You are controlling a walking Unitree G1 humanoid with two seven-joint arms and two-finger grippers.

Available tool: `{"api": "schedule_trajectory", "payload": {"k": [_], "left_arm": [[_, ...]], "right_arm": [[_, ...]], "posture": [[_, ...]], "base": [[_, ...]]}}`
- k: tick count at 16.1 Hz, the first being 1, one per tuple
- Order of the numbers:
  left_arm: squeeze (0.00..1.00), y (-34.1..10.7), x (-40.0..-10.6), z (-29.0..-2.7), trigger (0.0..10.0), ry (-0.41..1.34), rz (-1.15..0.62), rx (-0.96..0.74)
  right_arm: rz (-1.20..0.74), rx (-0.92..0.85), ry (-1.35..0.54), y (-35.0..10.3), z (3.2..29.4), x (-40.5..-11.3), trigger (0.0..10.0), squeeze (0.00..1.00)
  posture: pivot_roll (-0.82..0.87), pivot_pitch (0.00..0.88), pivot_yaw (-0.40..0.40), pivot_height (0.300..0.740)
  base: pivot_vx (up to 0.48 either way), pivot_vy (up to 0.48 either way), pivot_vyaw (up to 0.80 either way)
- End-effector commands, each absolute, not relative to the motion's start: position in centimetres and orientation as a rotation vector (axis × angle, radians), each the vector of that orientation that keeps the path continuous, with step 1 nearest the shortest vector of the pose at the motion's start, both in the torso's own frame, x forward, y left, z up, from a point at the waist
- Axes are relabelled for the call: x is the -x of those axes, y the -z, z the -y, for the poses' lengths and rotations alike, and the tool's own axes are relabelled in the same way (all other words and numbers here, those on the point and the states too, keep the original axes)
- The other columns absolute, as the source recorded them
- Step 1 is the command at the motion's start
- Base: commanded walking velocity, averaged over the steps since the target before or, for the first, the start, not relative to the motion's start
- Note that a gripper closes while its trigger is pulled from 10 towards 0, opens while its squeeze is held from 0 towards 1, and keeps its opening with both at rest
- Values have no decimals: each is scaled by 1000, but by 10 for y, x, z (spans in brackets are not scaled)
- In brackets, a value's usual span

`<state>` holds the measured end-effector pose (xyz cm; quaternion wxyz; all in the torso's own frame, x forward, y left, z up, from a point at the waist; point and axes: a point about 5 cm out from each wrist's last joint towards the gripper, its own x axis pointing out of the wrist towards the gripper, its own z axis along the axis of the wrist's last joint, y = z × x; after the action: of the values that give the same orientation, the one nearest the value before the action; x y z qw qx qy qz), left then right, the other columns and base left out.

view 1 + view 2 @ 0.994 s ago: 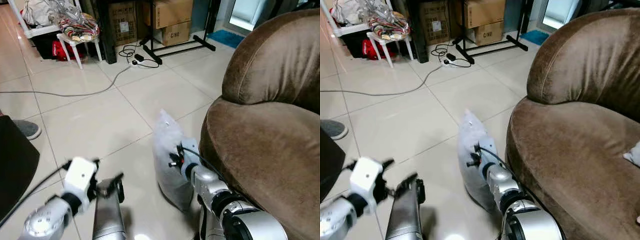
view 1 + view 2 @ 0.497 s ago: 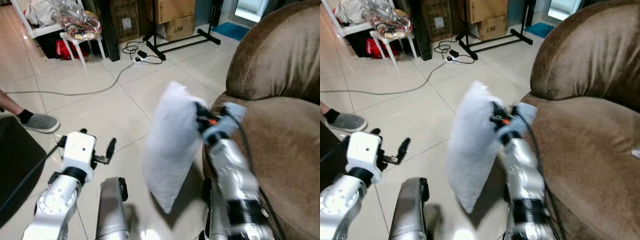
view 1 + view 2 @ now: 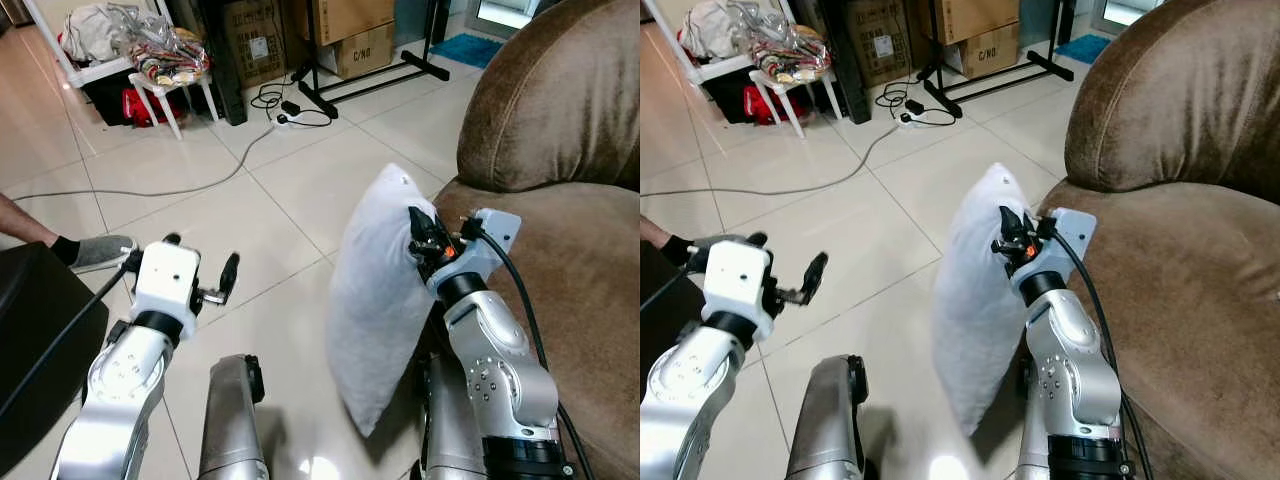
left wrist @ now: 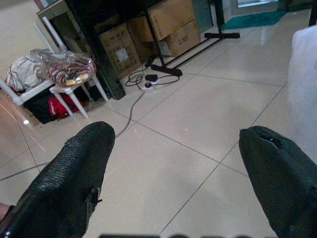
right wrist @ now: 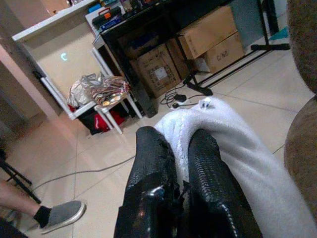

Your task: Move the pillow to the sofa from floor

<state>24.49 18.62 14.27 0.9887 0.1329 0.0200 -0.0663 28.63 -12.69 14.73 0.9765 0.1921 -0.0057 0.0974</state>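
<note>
The right gripper (image 3: pixel 418 232) pinches the white pillow (image 3: pixel 375 300) in its fingers, up off the floor (image 3: pixel 200 210), beside the brown sofa (image 3: pixel 570 240). The left gripper (image 3: pixel 200 275) has its fingers wide apart, holding nothing.

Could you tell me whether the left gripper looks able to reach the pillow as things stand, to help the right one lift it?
Probably yes. The left gripper is open, holds nothing, and only bare floor separates it from the pillow, which hangs off the floor pinched by the right gripper beside the sofa.
</note>
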Motion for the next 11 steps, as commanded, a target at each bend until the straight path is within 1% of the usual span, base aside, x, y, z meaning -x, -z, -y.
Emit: {"api": "schedule_trajectory", "payload": {"k": [1,4,5,6,7,9,11], "left_arm": [[0,-142,-247,-192,10000,103,-48,-274],[0,-141,-247,-192,10000,92,-48,-266],[0,-139,-246,-193,10000,90,-53,-263],[0,-139,-245,-193,10000,88,-56,-263],[0,-139,-244,-193,10000,80,-56,-267],[0,-138,-243,-193,10000,60,-51,-264],[0,-137,-241,-191,10000,60,-52,-265]], "right_arm": [[56,-396,-226,-160,117,-282,10000,0],[43,-391,-219,-159,119,-282,10000,0],[43,-391,-226,-158,118,-282,0,0],[43,-385,-229,-159,118,-281,0,0],[37,-376,-227,-158,118,-280,0,0],[29,-378,-223,-158,120,-282,0,0],[25,-377,-230,-158,120,-285,0,0]], "posture": [[-36,0,98,511],[-25,0,89,531],[-22,0,86,541],[-22,0,86,546],[4,0,53,561],[27,0,22,586],[38,0,13,601]], "base": [[0,0,0],[0,0,0],[0,0,0],[0,0,0],[0,0,0],[0,0,0],[0,0,0]]}}
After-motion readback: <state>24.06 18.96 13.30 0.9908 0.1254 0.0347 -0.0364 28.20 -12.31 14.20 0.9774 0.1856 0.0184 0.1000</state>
